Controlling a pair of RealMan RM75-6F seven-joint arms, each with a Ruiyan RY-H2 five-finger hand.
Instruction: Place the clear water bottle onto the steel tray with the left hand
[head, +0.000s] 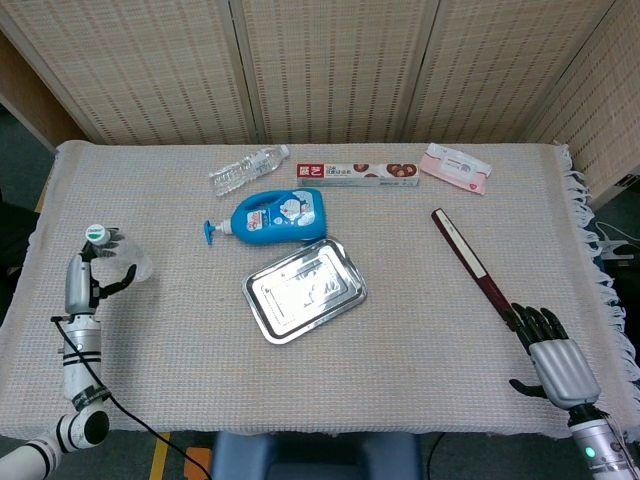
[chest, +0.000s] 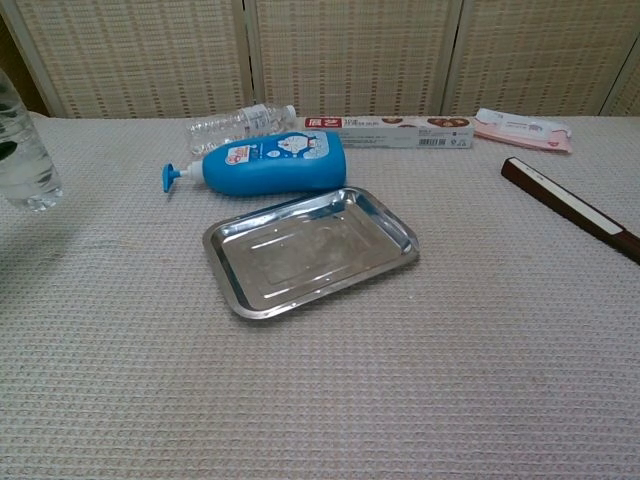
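Left hand (head: 93, 278) grasps the clear water bottle (head: 118, 256) upright, cap up, above the worktop's left edge; the steel tray (head: 304, 290) lies well off to its right, empty.

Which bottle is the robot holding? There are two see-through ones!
Start at the steel tray mid-table and go to the table's far left edge. There the left hand grips a clear water bottle with a green-marked white cap. The other clear bottle lies at the back, white-capped, untouched.
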